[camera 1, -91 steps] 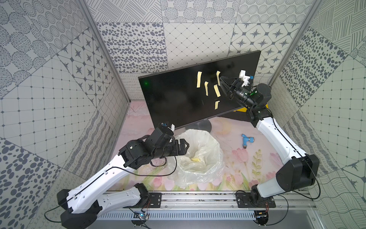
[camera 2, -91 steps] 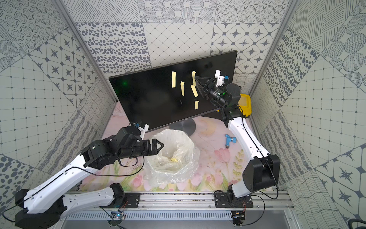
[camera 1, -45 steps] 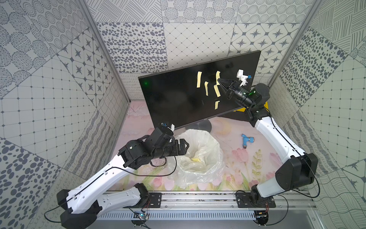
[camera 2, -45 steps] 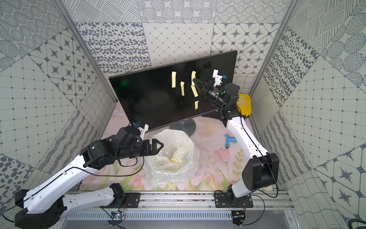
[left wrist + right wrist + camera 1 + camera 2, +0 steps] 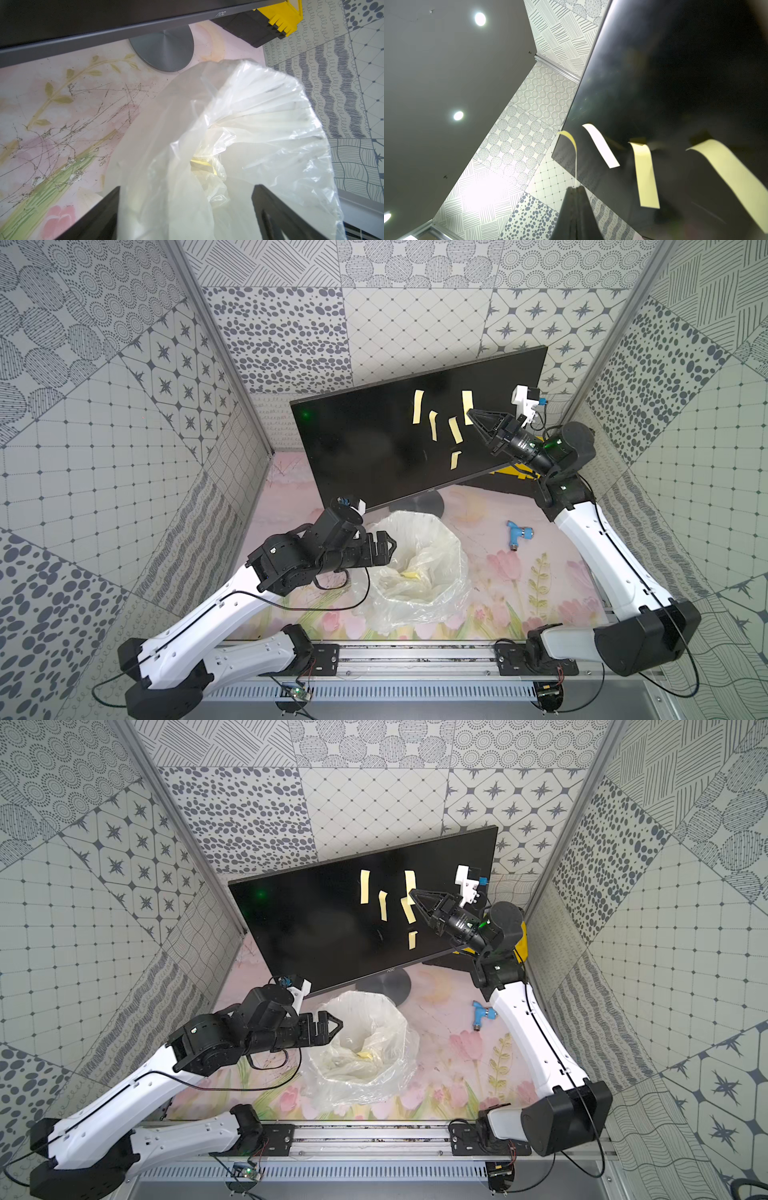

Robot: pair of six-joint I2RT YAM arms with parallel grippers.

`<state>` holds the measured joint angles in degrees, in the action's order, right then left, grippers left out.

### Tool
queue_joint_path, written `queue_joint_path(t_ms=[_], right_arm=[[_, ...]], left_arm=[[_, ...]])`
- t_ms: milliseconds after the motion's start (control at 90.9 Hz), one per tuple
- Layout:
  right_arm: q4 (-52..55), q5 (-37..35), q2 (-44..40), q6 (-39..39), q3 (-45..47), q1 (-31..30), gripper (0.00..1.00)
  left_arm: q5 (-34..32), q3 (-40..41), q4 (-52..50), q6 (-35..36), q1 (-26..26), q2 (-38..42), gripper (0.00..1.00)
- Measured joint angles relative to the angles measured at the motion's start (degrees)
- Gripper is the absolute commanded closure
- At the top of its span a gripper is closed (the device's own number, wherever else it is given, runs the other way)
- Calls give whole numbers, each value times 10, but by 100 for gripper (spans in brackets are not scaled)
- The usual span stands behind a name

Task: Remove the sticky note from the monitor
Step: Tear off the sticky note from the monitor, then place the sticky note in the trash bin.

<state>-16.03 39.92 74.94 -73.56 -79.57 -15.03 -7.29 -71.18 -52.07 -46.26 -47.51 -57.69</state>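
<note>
— Claws first: how does the right claw (image 5: 470,411) stand?
— Jaws pressed together on the lower end of a yellow note (image 5: 468,400). The right wrist view shows the strip edge-on, rising from the tips and curling over at its top to the left. Whether that top end is stuck down cannot be told.
— And where is the monitor (image 5: 365,439)?
— Upright at the back of the table (image 5: 540,580), on a round base (image 5: 422,504), its black screen facing the arms. The note is at the screen's upper right part in both top views.
— Anything else on the screen?
— Four other notes (image 5: 418,406), all yellow strips, beside and below the held one, apart from each other.
— The left claw (image 5: 337,1024)?
— Wide open, low over the table, at the rim of a clear bag (image 5: 432,597). In the left wrist view the rim lies between the two fingers (image 5: 104,209); no grip shows.
— What is in the bag?
— Yellow paper (image 5: 409,574) at the bottom. The bag stands just in front of the base.
— Further out?
— A blue fitting (image 5: 517,534) lies on the table right of the bag, well apart from it, and a yellow-and-black box (image 5: 276,18) sits behind the monitor's right side
</note>
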Motion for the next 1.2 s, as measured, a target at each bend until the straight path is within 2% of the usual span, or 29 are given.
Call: queue_joint_path(t_ms=[110,319,550,693,858,1133,1199], right_arm=[[43,15,-37,34,9,-17,100],[185,25,-88,148,21,-85,100],[351,13,-122,280,32,-167,100],[431,-2,-139,335,48,-202,100],[494,-24,-143,376,63,-237,100],[601,-105,-110,452,51,-342,100],[625,-131,-98,468,42,-361,94]], left_arm=[[0,0,0,0,0,0,1],[0,0,0,0,0,0,1],[0,0,0,0,0,0,1],[0,0,0,0,0,0,1],[0,0,0,0,0,0,1],[0,0,0,0,0,1,1],[0,0,0,0,0,1,1]])
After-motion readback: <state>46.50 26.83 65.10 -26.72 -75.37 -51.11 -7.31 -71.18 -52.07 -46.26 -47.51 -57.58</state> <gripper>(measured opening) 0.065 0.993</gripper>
